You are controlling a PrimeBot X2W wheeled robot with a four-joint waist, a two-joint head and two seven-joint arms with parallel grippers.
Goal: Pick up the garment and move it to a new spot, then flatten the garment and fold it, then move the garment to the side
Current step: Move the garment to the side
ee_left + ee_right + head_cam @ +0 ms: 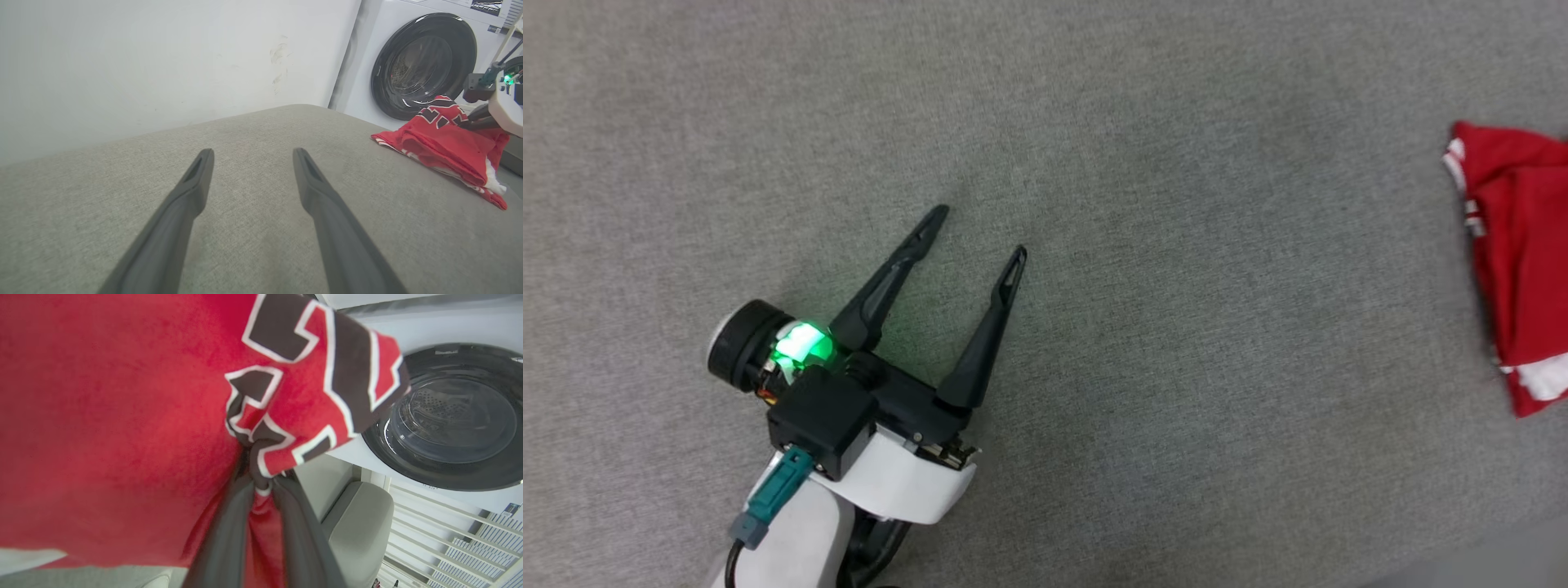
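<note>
The garment (1519, 261) is a red jersey with white striped trim, lying bunched at the right edge of the grey cushioned surface (1143, 245). My left gripper (980, 233) is held open above the bare surface at the lower left, far from the garment, nothing between its fingers. In the left wrist view the garment (445, 151) lies at the right, with my right gripper (470, 122) at its far side. In the right wrist view my right gripper (261, 484) is shut on a pinched fold of the garment (102, 428), near its black-and-white lettering.
A white washing machine (425, 65) with a dark round door stands beyond the surface's far corner. A plain white wall (163, 61) runs behind the surface. A white slatted rack (453, 547) stands beside the machine.
</note>
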